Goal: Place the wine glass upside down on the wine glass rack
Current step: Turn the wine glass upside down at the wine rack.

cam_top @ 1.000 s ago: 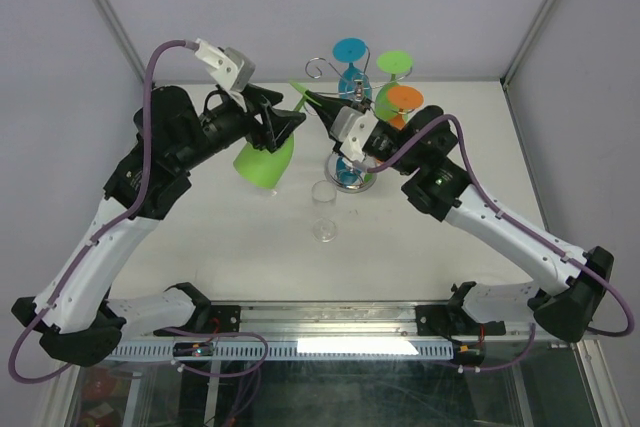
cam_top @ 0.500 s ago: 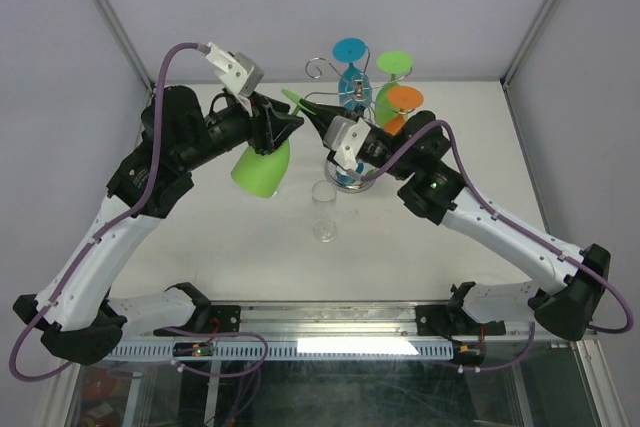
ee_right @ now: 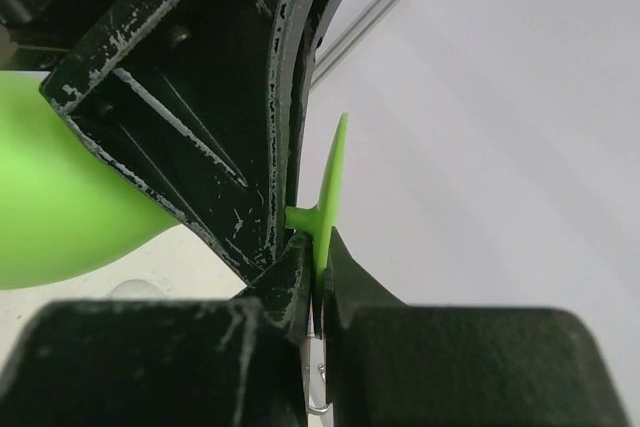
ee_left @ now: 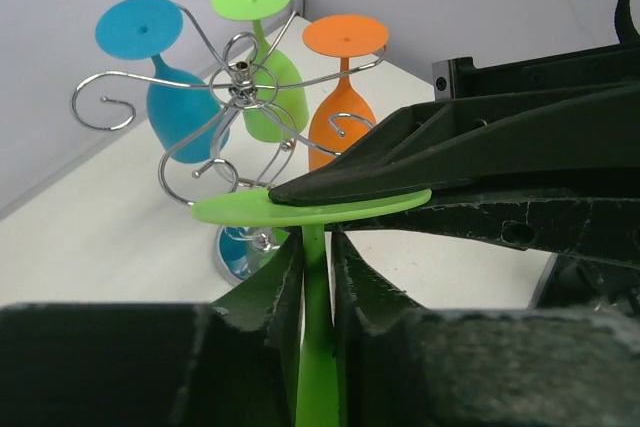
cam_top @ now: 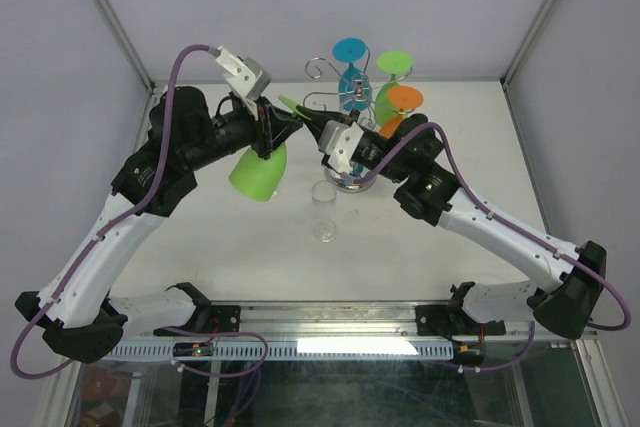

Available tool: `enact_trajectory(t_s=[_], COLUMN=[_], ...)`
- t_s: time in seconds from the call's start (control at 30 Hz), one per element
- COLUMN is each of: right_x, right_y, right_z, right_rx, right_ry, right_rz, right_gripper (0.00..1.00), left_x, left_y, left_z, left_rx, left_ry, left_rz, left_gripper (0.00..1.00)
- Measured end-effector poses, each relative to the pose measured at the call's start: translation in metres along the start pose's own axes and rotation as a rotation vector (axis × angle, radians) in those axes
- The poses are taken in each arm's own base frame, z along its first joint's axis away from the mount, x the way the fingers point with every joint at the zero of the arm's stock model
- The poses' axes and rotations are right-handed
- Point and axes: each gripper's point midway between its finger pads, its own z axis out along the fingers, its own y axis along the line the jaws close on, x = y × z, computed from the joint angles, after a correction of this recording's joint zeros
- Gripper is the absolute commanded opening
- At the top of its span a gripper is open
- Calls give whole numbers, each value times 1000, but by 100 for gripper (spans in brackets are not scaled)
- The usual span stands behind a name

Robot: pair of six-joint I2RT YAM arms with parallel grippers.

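Observation:
A green wine glass (cam_top: 257,171) hangs in the air left of the wine glass rack (cam_top: 345,97), bowl down and foot up. My left gripper (cam_top: 272,130) is shut on its stem (ee_left: 316,267). My right gripper (cam_top: 312,127) is shut on the edge of its foot disc (ee_left: 310,205), which also shows in the right wrist view (ee_right: 333,177). The chrome rack (ee_left: 240,72) stands just behind the glass. Hanging upside down on it are a blue glass (ee_left: 170,87), a green glass (ee_left: 265,67) and an orange glass (ee_left: 340,97).
A clear wine glass (cam_top: 323,209) stands upright on the white table (cam_top: 220,247), in front of the rack's round base. White walls close in the back and both sides. The two arms meet over the table's middle.
The left wrist has dropped slightly, and the green glass has shifted a little with it. The right wrist has moved left and lower, its gripper staying at the glass's foot.

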Motion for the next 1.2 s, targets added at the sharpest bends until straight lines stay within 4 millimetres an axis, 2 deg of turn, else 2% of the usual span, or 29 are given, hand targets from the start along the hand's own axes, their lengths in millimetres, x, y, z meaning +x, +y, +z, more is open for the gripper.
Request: enact_trajectory(t_s=[0.1, 0.53, 0.7, 0.97, 1.0, 1.1, 1.2], right_x=[2, 9, 13, 15, 15, 16, 18], right_y=[2, 6, 1, 1, 1, 1, -3], right_z=[1, 5, 4, 3, 3, 3, 2], right_rx=[-4, -10, 15, 35, 34, 35, 46], right_ry=[4, 18, 52, 71, 73, 80, 93], right_rz=[-1, 0, -66, 49, 55, 56, 20], right_gripper=[0, 0, 0, 0, 0, 0, 0], left_x=[2, 9, 9, 8, 9, 10, 10], left_y=[-1, 4, 6, 7, 7, 8, 8], left_z=[0, 1, 1, 3, 3, 3, 3], left_rx=[3, -27, -33, -41, -43, -44, -44], left_ry=[7, 20, 13, 3, 4, 6, 7], left_rz=[-4, -10, -7, -11, -12, -16, -10], left_gripper=[0, 0, 0, 0, 2, 24, 36])
